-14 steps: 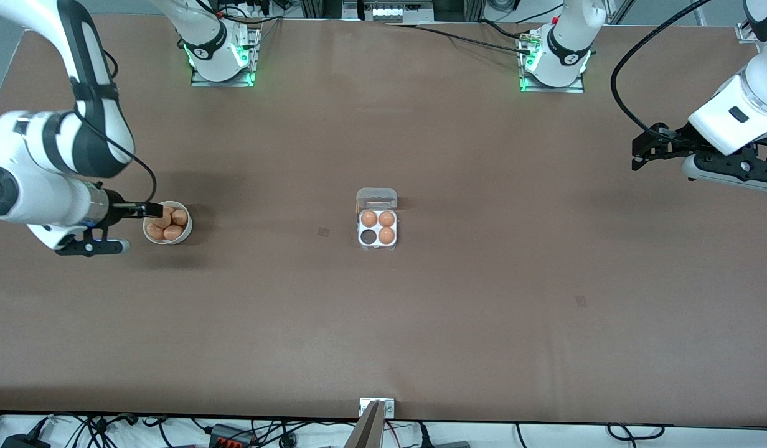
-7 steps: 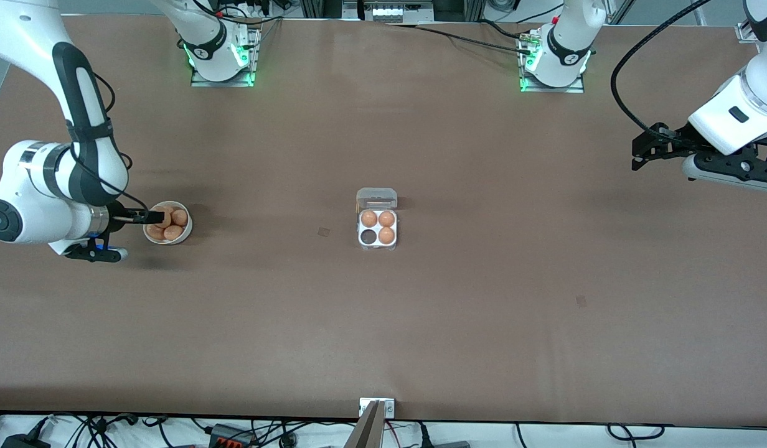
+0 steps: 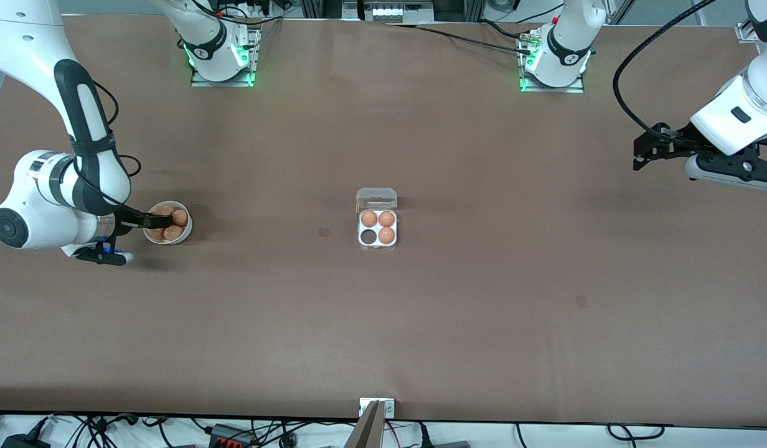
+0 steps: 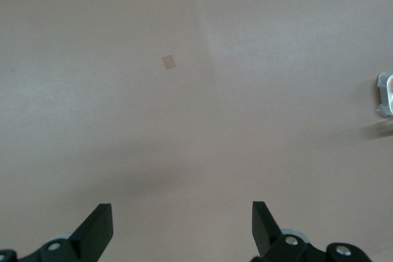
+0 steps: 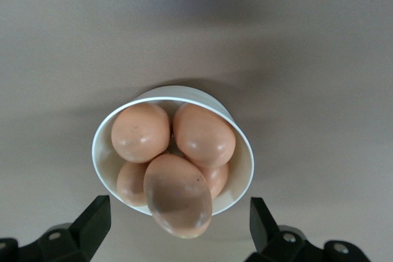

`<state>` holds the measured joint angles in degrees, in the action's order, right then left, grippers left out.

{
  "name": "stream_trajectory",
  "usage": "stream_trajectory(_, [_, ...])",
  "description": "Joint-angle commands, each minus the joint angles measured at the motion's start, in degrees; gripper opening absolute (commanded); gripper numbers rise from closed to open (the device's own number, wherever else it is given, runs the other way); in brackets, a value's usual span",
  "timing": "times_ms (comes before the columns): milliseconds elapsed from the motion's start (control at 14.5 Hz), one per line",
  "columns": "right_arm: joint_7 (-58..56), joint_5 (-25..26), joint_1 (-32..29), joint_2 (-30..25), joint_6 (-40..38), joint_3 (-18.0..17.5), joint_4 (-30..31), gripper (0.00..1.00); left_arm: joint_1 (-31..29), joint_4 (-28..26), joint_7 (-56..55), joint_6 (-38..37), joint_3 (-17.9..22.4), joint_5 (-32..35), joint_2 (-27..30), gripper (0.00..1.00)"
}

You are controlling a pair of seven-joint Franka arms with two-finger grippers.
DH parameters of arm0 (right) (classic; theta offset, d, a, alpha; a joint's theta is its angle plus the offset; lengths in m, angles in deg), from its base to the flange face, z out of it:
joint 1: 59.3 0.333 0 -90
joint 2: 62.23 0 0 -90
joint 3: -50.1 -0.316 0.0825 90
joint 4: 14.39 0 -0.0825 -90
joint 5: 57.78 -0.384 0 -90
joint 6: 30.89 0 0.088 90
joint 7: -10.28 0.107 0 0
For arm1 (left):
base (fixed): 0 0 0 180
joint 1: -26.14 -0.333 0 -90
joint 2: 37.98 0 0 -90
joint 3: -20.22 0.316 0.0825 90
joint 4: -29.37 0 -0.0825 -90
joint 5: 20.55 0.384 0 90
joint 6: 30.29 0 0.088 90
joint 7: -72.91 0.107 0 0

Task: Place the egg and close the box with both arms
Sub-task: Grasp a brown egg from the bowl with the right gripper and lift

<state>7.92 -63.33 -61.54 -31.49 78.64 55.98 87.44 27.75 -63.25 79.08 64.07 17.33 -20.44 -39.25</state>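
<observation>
Right gripper [image 5: 178, 228] fingers [image 5: 95, 219] stand wide apart, holding nothing, just over the white bowl [image 3: 185, 231] of brown eggs [image 5: 178, 194]. The egg carton [image 3: 378, 228], mid-surface, is well apart from the bowl toward the left arm's end; lid open, three cells filled, one empty. Picking, placing and closing remain. Only the right wrist view shows five eggs heaped. Left gripper [image 4: 183, 228] waits, fingers spread, empty.

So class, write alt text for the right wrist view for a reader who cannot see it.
A round white bowl heaped with brown eggs sits on a brown table. The right hand hangs open directly over it, a black fingertip at each side.
</observation>
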Motion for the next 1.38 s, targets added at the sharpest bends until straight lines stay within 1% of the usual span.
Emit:
stream_trajectory(0, [-0.4,-1.0,-1.1,0.1,-0.7,-0.4,-0.1,0.96,-0.2,1.0,1.5,-1.1,0.1,1.2,-0.2,1.0])
stream_trajectory(138, [-0.4,-1.0,-1.0,0.4,-0.6,-0.4,-0.1,0.86,-0.2,1.1,1.7,-1.3,0.1,1.2,-0.3,1.0])
stream_trajectory(207, [-0.4,-1.0,-1.0,0.4,-0.6,-0.5,-0.2,0.75,-0.2,1.1,1.7,-1.5,0.1,1.2,-0.3,1.0])
stream_trajectory(346, [-0.4,-1.0,-0.9,0.4,-0.6,-0.5,-0.3,0.63,-0.1,1.2,1.6,-1.7,0.1,1.2,-0.3,1.0])
stream_trajectory(622, [-0.4,-1.0,-0.8,0.4,-0.6,-0.6,-0.3,0.47,-0.1,1.2,1.0,-1.7,0.1,1.2,-0.3,1.0])
stream_trajectory(691, [-0.4,-1.1,-0.8,0.4,-0.6,-0.6,-0.3,0.47,-0.1,1.2,1.1,-1.7,0.1,1.2,-0.3,1.0])
stream_trajectory(829, [-0.4,-1.9,-0.8,0.4,-0.7,-0.6,-0.3,0.41,-0.1,1.2,1.1,-1.6,0.1,1.2,-0.3,1.0])
stream_trajectory(1175, [-1.0,-1.9,-0.7,0.2,-0.8,-0.7,-0.6,0.36,-0.2,1.2,1.2,-1.5,0.1,1.2,-0.3,1.0])
stream_trajectory(1244, [-1.1,-2.0,-0.7,-0.2,-1.6,-0.7,-1.4,0.36,-0.1,1.1,1.2,-1.6,0.2,1.2,-0.3,1.0])
stream_trajectory(1313, [-1.1,-2.4,-0.5,-0.2,-5.0,-1.0,-4.3,0.36,-0.1,1.2,1.2,-1.6,0.1,1.2,-0.3,1.0])
